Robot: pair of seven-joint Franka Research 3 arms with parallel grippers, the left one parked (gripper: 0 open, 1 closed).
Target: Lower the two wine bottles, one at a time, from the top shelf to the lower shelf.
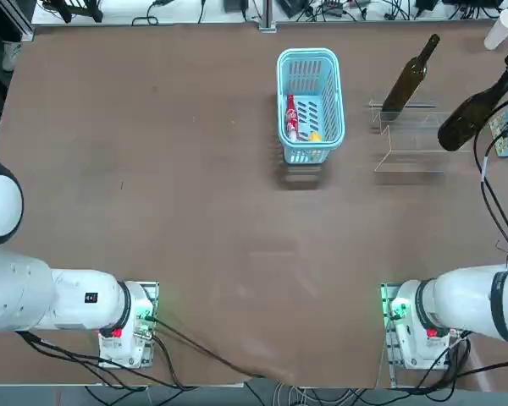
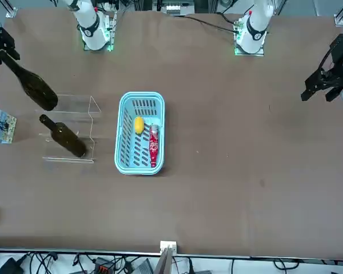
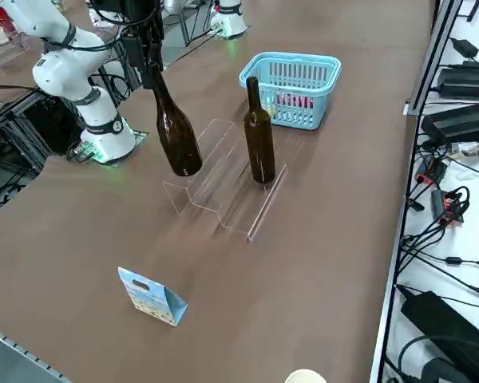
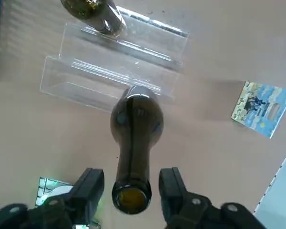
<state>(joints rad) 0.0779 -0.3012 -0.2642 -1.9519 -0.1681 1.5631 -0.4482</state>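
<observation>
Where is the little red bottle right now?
In the top view, the red bottle lies inside the light-blue basket at mid-table, beside a small yellow item, left of the clear stand.

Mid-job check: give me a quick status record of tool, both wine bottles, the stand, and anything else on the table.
tool: right arm's tool sits at the top of the near bottle's neck; grip cannot be confirmed
near bottle: wine bottle at the robot-side edge of the acrylic stand
far bottle: wine bottle upright on the stand's step away from the robot
basket: blue basket beside the stand, holding a small red bottle and a yellow item
other: printed card on the table
</observation>
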